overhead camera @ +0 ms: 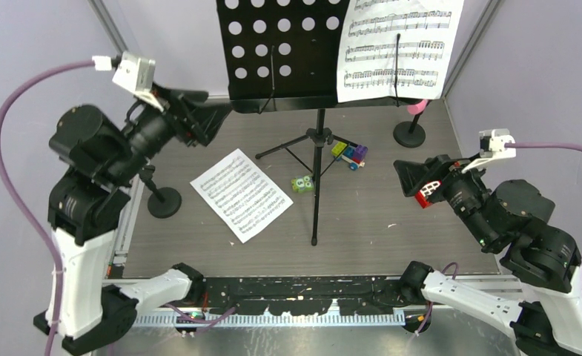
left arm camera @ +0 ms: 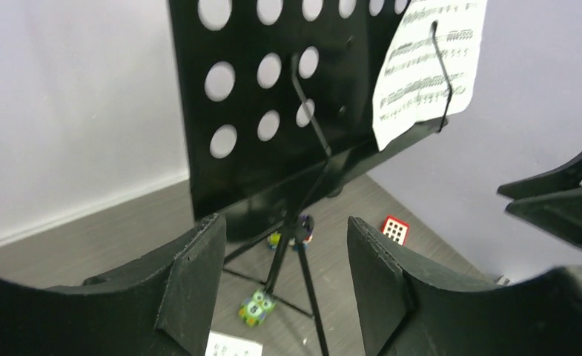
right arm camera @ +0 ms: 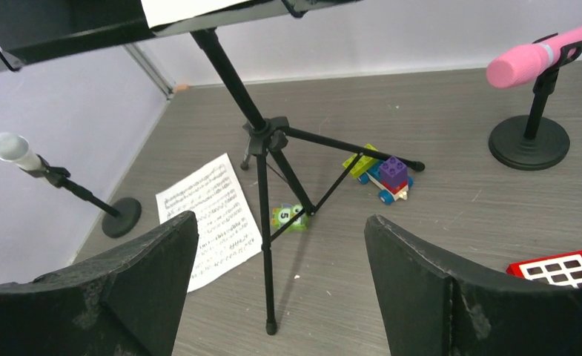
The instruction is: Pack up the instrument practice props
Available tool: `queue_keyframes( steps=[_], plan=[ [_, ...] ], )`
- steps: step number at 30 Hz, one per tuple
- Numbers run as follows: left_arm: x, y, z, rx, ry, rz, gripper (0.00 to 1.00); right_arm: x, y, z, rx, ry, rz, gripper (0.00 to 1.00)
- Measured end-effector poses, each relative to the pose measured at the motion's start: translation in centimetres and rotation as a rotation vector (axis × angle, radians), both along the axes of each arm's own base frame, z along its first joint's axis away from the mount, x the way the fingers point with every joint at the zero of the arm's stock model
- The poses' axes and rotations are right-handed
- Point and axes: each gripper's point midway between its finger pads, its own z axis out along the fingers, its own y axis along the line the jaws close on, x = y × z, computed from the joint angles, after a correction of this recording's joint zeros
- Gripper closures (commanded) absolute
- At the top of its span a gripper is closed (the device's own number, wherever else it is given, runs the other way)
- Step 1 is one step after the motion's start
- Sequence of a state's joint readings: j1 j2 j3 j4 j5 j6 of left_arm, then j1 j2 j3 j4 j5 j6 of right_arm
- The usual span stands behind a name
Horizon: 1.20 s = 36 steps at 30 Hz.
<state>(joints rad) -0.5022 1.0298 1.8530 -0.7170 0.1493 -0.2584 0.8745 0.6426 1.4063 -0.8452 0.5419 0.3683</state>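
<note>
Grey wood-grain worktop (overhead camera: 391, 222), matt, with a few pale specks. Plain lilac walls (overhead camera: 21, 44) close it in on the left, rear and right.

Landmark: the black perforated music desk (overhead camera: 273, 52), upright at centre rear on its tripod legs (overhead camera: 316, 141). All places below are given from it.

Count:
- Music desk: one.
- Sheet-music pages: two. The clipped page (overhead camera: 395, 44) sits on the right half of the desk under a wire arm. The loose page (overhead camera: 242, 194) lies flat and askew on the worktop, left of the near leg.
- Microphones: two. The pink microphone (right arm camera: 532, 59) sits tilted in the right mount (overhead camera: 409, 134), to the right rear of the legs. The white microphone (right arm camera: 10, 148) sits tilted in the left mount (overhead camera: 164, 202), well to the left on the near side.
- Mounts: two, both black with round bases.
- Toy blocks (overhead camera: 349, 153): one joined cluster just right of the tripod hub, plus one lone green block (overhead camera: 302, 184) just left of the near leg.
- Red keypad (right arm camera: 558, 268): one, to the right.

Tools: two.
- The left tool (left arm camera: 284, 222) hangs in the air near the desk's lower left corner. Its fingers are parted with nothing between them.
- The right tool (right arm camera: 280, 222) hangs to the right of the legs, above the keypad. Its fingers are spread wide and hold nothing.
</note>
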Motion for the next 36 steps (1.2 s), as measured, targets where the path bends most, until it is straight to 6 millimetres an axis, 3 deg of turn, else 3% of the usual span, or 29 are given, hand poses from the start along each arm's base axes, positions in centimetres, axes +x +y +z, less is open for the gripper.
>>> queue_keyframes(
  steps=[5,10,12,15,18,22,28,36],
  plan=[
    [1.5,-3.2,2.3,-0.013,-0.024,-0.082,0.39,0.2,0.5,-0.7,-0.028,0.025,0.01,0.13],
    [1.2,-9.7,1.5,0.067,-0.032,-0.179,0.37,0.1,0.4,-0.6,-0.021,0.02,0.011,0.13],
    [0.0,-12.6,1.0,0.104,-0.044,-0.237,0.35,0.1,0.4,-0.6,-0.02,0.019,0.012,0.13],
    [0.0,-14.9,0.9,0.141,-0.067,-0.253,0.32,0.1,0.5,-0.5,-0.021,0.019,0.013,0.14],
    [0.9,-16.1,2.6,0.131,-0.106,-0.239,0.29,0.2,0.8,0.5,-0.014,0.011,0.025,0.16],
    [2.1,-17.8,5.9,0.099,-0.197,-0.232,0.17,0.6,2.0,2.2,-0.006,0.002,0.051,0.16],
    [3.3,-19.1,6.1,0.156,-0.288,-0.216,0.09,0.9,3.2,2.4,-0.014,0.005,0.089,0.16],
    [4.5,-19.9,7.8,0.171,-0.434,-0.176,0.09,-0.1,2.2,3.1,0.013,-0.022,0.093,0.16]
  ],
)
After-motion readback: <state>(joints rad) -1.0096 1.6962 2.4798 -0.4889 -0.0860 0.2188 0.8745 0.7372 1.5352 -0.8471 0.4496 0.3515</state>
